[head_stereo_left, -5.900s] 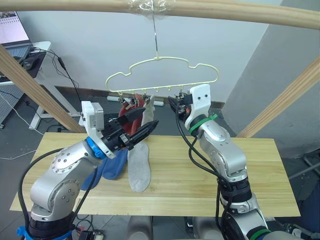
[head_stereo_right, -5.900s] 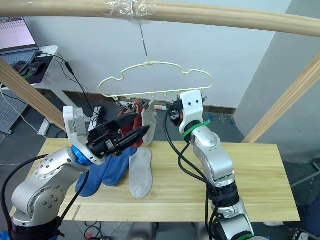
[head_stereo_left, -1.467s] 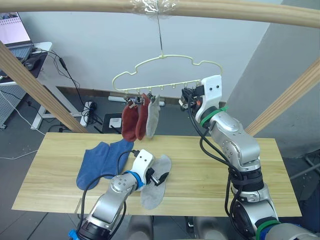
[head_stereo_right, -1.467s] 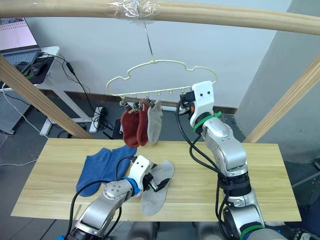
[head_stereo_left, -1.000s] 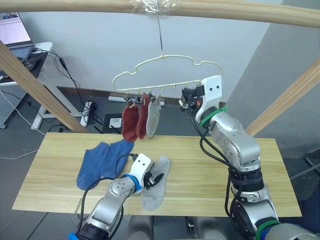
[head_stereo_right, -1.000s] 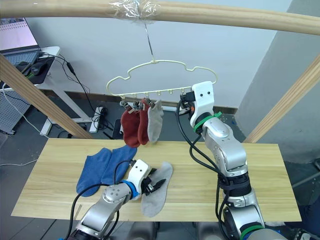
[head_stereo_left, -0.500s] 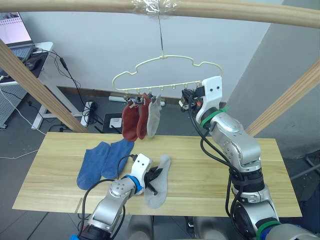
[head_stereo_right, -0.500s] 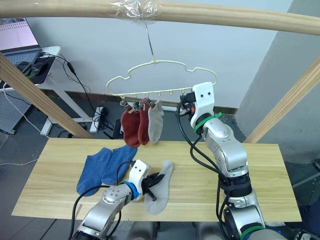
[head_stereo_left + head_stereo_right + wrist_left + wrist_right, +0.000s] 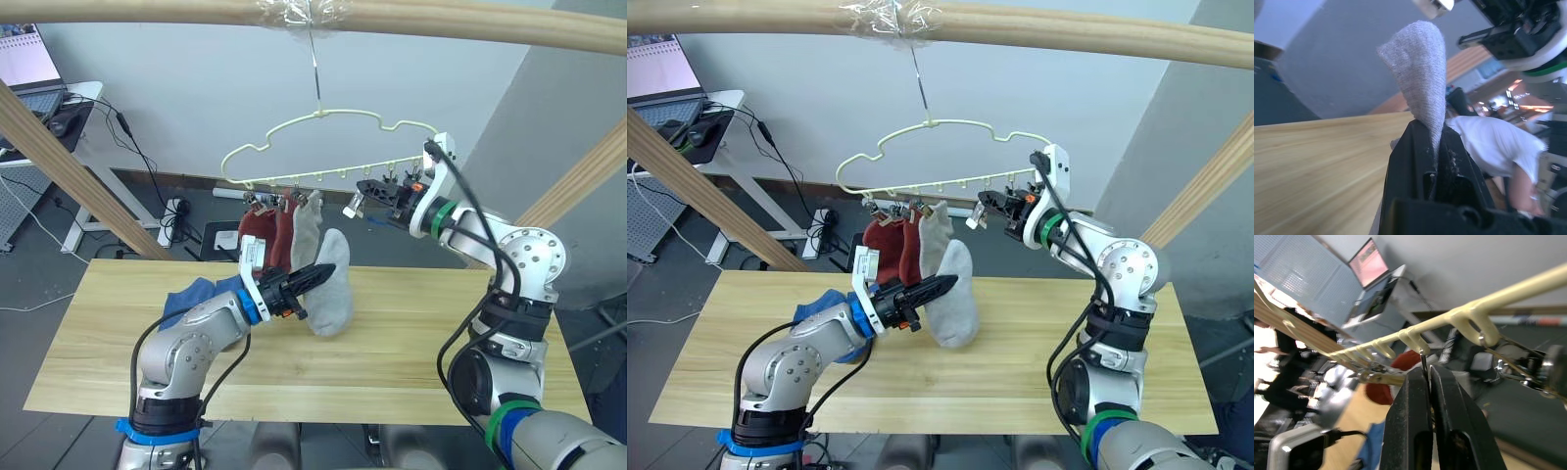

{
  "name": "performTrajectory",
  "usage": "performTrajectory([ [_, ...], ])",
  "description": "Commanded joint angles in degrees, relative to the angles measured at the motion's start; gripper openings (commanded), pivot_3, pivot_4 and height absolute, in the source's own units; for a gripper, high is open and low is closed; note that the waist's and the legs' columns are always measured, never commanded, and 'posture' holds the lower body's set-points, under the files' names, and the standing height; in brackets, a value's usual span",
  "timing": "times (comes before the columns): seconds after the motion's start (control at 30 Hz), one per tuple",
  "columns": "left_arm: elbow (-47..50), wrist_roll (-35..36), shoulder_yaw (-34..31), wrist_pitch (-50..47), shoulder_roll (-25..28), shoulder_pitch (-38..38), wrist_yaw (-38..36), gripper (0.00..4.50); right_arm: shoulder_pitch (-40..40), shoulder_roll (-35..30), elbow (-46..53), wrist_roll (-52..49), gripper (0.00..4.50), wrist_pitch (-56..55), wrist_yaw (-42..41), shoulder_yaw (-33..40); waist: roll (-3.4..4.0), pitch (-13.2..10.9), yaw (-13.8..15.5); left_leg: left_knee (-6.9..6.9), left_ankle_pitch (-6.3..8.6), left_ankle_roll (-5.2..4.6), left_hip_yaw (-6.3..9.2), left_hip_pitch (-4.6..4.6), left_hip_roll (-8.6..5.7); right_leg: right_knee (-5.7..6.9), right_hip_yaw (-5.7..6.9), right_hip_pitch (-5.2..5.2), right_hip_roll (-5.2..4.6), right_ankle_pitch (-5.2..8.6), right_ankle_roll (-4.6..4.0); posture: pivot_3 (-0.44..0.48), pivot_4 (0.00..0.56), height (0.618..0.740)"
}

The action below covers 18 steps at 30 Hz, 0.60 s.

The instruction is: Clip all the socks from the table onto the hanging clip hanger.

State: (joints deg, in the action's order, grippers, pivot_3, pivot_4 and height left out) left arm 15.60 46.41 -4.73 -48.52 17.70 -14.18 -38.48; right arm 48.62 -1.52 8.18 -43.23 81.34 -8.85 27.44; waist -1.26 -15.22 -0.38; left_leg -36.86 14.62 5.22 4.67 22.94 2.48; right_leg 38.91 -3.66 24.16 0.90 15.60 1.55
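Half a second ago the grey sock (image 9: 331,281) sagged onto the table (image 9: 411,343) in the left gripper (image 9: 315,277); now that gripper has lifted it clear of the wood and holds it up in the air, just below the socks already hanging. Meanwhile the right gripper (image 9: 986,201) has swung out from beside the hanger to reach sideways along its row of clips.

The table runs wide across the scene, its light planks mostly bare. At its left part lie the blue socks (image 9: 192,294), partly hidden behind the left arm. Above the table a wooden pole (image 9: 470,22) crosses the top of the view, and the clip hanger (image 9: 328,147) hangs from it by its hook, tilted so that its right end sits higher.

Two rust-red socks (image 9: 261,227) and one grey hanging sock (image 9: 306,221) are clipped side by side near the hanger's left end.

The left gripper is clamped on the grey sock: in the left wrist view the fabric rises in a folded peak from between the two black fingers (image 9: 1405,161). The right gripper's fingers are pressed together around a thin metal clip (image 9: 1423,363) under the hanger's bar, as the right wrist view shows.
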Motion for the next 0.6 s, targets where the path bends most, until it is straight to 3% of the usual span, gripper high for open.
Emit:
performTrajectory([
  [0.03,2.0,2.0,-0.1,-0.3,-0.6,-0.6,0.8,0.04,1.0,1.1,-0.5,-2.5,0.00,5.3,3.1,5.0,0.00,0.0,0.0,0.01,0.00,0.00,0.00,0.00,0.00,0.00,0.00,0.00,0.00,0.00,0.00,0.044,0.233,0.740],
  [0.6,-1.7,0.4,1.4,1.7,-1.2,-5.1,1.0,0.04,1.0,3.8,1.9,-3.5,0.00,11.2,5.3,7.4,0.00,0.0,-0.2,0.03,0.00,-0.01,-0.03,0.00,0.00,-0.01,-0.02,0.03,0.01,0.01,0.01,0.042,0.241,0.740],
])
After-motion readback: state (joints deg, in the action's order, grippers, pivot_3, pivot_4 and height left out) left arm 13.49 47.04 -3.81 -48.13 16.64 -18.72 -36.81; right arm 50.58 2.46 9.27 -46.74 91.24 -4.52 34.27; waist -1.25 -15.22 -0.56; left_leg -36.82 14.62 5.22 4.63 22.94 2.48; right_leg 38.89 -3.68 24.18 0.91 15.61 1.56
